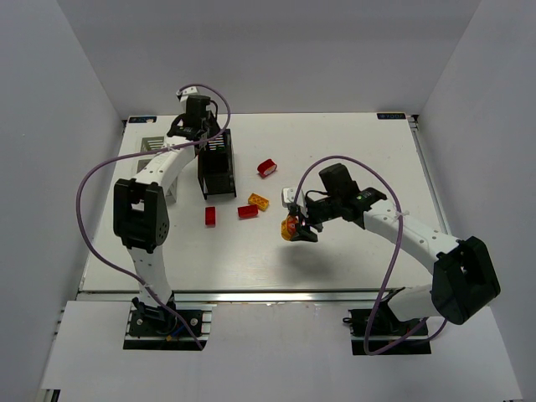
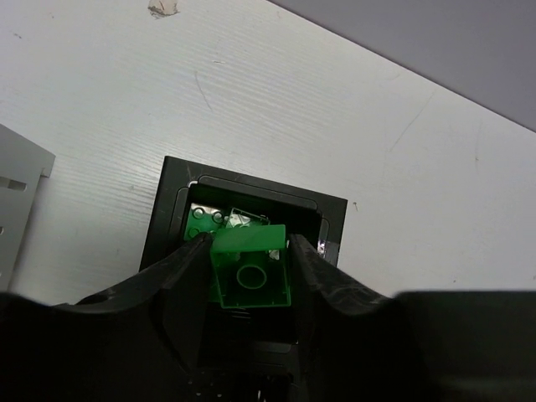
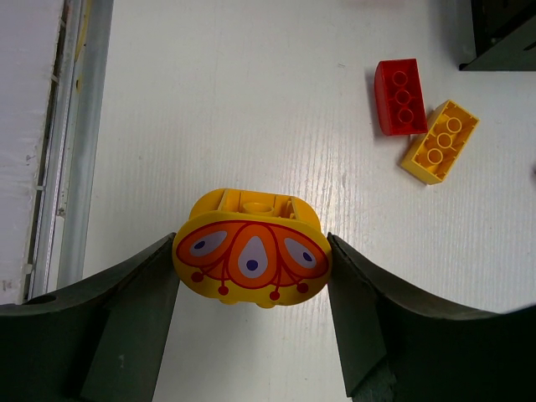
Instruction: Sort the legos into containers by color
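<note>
My left gripper is shut on a green brick and holds it right above the black bin, which has more green bricks inside. The black bin stands at the back left of the table. My right gripper is shut on the round yellow-orange piece with an orange pattern, well above the middle of the table; it also shows in the top view. Three red bricks and one orange-yellow brick lie loose on the table.
The white bin stands left of the black one, partly hidden by my left arm; its edge shows in the left wrist view. A red brick and an orange-yellow brick lie ahead of my right gripper. The table's metal rail runs alongside.
</note>
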### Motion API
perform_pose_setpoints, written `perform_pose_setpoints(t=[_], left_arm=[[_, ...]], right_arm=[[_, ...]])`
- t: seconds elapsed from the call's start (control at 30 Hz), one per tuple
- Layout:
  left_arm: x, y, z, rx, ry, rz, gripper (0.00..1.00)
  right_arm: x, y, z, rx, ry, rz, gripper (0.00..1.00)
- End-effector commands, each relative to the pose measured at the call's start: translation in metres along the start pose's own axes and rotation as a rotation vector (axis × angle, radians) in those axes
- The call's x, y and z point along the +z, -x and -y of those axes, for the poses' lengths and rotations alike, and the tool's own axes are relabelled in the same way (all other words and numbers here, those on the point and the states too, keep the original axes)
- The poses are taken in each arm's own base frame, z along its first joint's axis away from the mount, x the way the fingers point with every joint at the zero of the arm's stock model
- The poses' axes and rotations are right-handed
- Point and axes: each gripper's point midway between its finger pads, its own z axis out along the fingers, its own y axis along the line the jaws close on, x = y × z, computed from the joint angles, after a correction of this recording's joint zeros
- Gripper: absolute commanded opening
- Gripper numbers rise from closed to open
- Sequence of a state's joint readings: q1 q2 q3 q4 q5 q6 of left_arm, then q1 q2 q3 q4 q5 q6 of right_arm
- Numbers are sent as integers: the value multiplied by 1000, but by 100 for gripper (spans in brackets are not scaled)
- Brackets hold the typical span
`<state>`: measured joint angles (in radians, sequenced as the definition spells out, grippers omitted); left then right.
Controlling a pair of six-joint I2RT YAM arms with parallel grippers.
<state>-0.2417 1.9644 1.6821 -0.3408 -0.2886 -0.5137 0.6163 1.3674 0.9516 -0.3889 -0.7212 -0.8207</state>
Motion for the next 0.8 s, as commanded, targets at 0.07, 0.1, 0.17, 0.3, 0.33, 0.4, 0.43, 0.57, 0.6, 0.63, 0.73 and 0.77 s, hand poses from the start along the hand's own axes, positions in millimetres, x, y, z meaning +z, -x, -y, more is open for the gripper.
perform_pose_setpoints(t=[0.07, 0.1, 0.17, 0.3, 0.33, 0.4, 0.43, 0.57, 0.6, 0.63, 0.73, 0.77], left_arm=[[-9, 18, 4, -14, -3, 31, 60], [-10, 19, 4, -13, -4, 33, 62], [-13, 22, 5, -14, -8, 36, 64], [-22, 30, 7, -21, -19, 50, 65], [-27, 33, 9, -24, -26, 56, 64], [-44, 42, 10, -29, -45, 75, 58], [-52, 48, 9, -31, -51, 88, 41], [-99, 53, -4, -38, -73, 121, 11], [-110, 50, -7, -42, -85, 118, 11], [-130, 41, -18, -51, -93, 115, 14], [-167, 9, -43, -88, -107, 82, 50], [-176, 1, -50, -103, -108, 79, 57]], right_arm=[[-5, 12, 3, -30, -15, 35, 0], [-5, 12, 4, -30, -15, 36, 0], [-5, 13, 3, -30, -13, 36, 0], [-5, 16, 5, -27, -11, 42, 0], [-5, 19, 8, -29, -17, 45, 0], [-4, 22, 13, 7, -35, 52, 0], [-5, 32, 23, -4, -62, 76, 0], [-2, 64, 55, 60, -145, 144, 0], [7, 63, 61, 119, -148, 138, 0], [10, 70, 68, 134, -160, 144, 0], [27, 95, 96, 190, -214, 176, 0], [31, 102, 103, 203, -229, 186, 0]])
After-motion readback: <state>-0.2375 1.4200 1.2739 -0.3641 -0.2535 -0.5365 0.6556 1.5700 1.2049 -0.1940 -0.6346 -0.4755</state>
